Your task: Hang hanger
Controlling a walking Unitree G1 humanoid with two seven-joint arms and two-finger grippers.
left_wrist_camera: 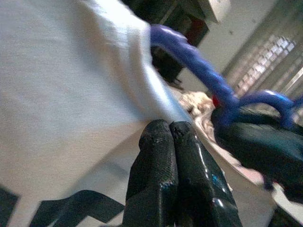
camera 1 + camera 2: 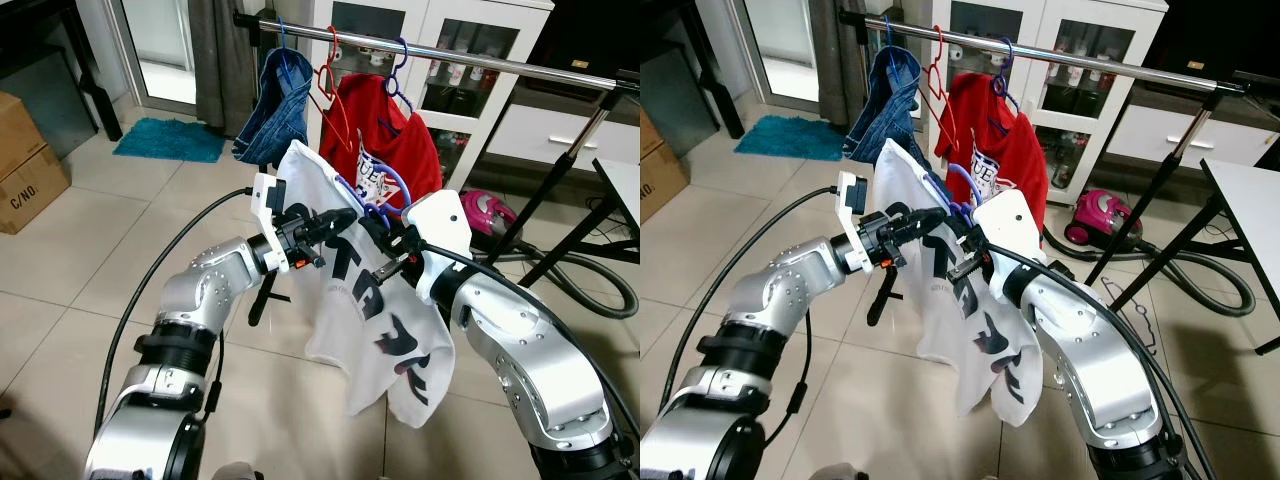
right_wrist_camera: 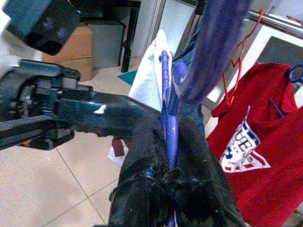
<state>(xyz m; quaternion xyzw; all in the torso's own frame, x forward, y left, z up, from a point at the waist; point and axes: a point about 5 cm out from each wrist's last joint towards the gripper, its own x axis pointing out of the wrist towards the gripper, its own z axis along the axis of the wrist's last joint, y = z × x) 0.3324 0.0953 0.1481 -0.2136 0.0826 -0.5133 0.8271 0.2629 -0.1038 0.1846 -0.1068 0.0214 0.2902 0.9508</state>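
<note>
Our right gripper (image 2: 392, 262) pinches the blue plastic hanger (image 2: 385, 196) with its white printed shirt (image 2: 370, 330); left gripper (image 2: 335, 222) closed beside. The silver metal rail (image 2: 480, 57) runs above, upper frame.

- Left arm (image 2: 205, 290) bent at the elbow, forearm raised forward and inward; left gripper (image 2: 345, 216) has its two black fingers (image 1: 165, 184) pressed together.
- Right arm (image 2: 520, 350) bent, reaching inward; right gripper (image 2: 385, 240) has its fingers (image 3: 142, 179) clamped on the blue hanger (image 3: 169, 118).
- The two grippers sit just beside each other.

pink vacuum cleaner (image 2: 483, 212), teal rug (image 2: 170, 139), cardboard box (image 2: 28, 165) on tiled floor (image 2: 80, 240).
</note>
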